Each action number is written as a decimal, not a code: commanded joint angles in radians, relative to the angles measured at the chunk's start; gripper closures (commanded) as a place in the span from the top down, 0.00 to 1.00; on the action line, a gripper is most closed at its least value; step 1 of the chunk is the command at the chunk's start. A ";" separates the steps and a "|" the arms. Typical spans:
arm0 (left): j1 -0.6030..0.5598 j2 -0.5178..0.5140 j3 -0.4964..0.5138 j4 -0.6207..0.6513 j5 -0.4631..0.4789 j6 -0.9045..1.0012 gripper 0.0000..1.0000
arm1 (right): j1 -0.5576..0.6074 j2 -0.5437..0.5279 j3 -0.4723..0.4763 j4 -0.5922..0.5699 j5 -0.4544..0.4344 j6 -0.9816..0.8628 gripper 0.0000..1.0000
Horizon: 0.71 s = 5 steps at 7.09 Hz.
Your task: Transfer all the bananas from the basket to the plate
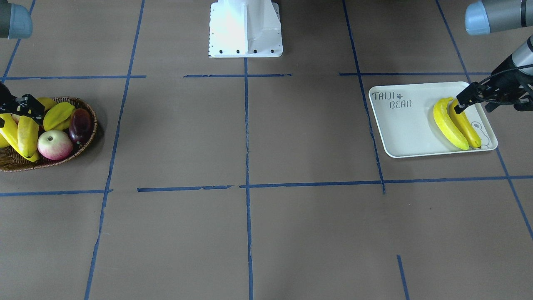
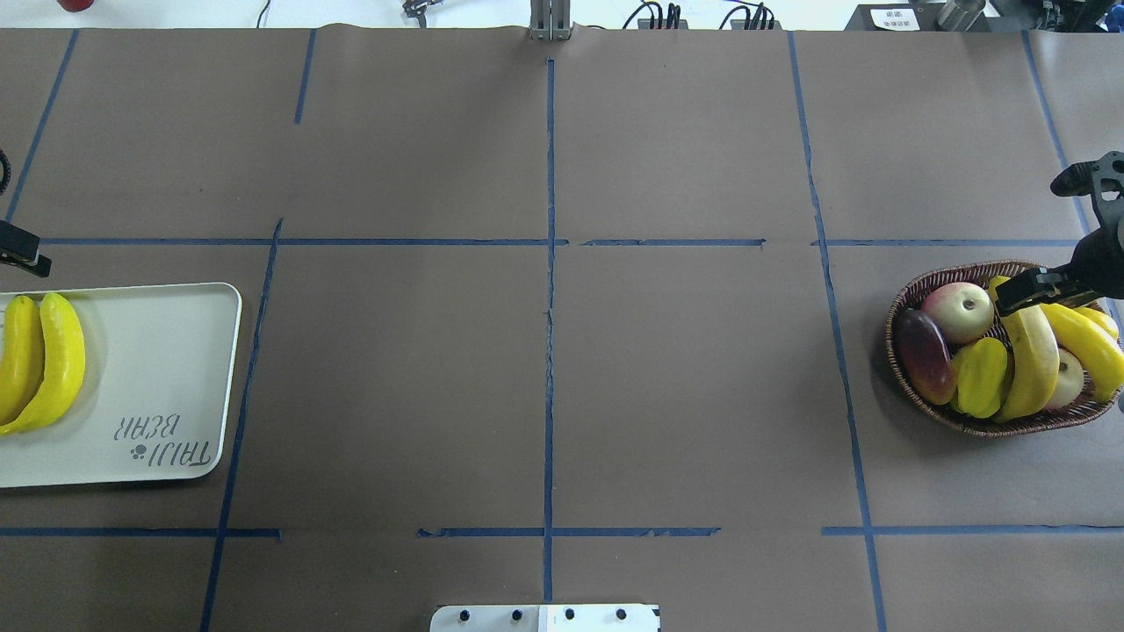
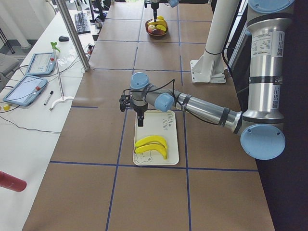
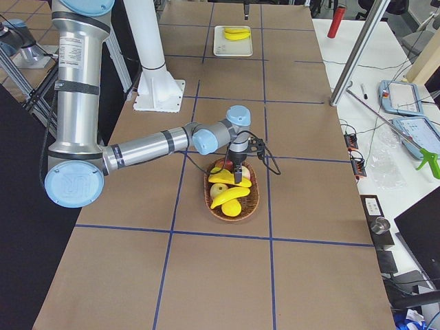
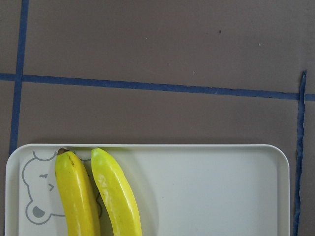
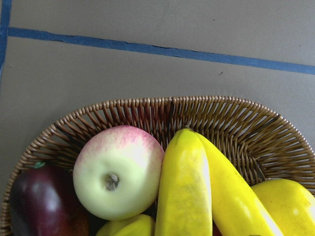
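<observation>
Two yellow bananas (image 1: 447, 123) lie side by side on the off-white plate (image 1: 399, 133), near its bear-face corner. My left gripper (image 1: 458, 109) hangs just above their upper ends; it is wide open. At the other end of the table, the wicker basket (image 1: 89, 137) holds two more bananas (image 2: 1032, 360) leaning across its far half. My right gripper (image 2: 1019, 294) is low over the upper end of one of them, and I cannot tell its jaw state or whether it touches the fruit. The wrist views show no fingers.
A pink-green apple (image 2: 957, 312), a dark red fruit (image 2: 924, 355) and a yellow-green starfruit (image 2: 982, 377) share the basket with the bananas. The white robot base (image 1: 245, 29) stands at the table's middle edge. Brown paper with blue tape lines spans between basket and plate.
</observation>
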 commanded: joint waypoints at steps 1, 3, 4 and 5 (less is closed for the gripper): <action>0.001 0.000 0.000 0.000 0.001 0.000 1.00 | -0.023 -0.010 0.000 -0.003 -0.001 0.000 0.91; 0.001 0.000 0.002 0.000 0.001 0.000 1.00 | -0.032 -0.015 -0.001 -0.006 -0.001 -0.001 0.85; 0.001 0.000 0.002 0.000 0.001 0.000 1.00 | -0.034 -0.015 -0.001 -0.007 -0.001 -0.001 0.83; 0.003 0.000 0.002 0.000 0.001 0.000 1.00 | -0.035 -0.016 -0.001 -0.009 -0.001 -0.001 0.80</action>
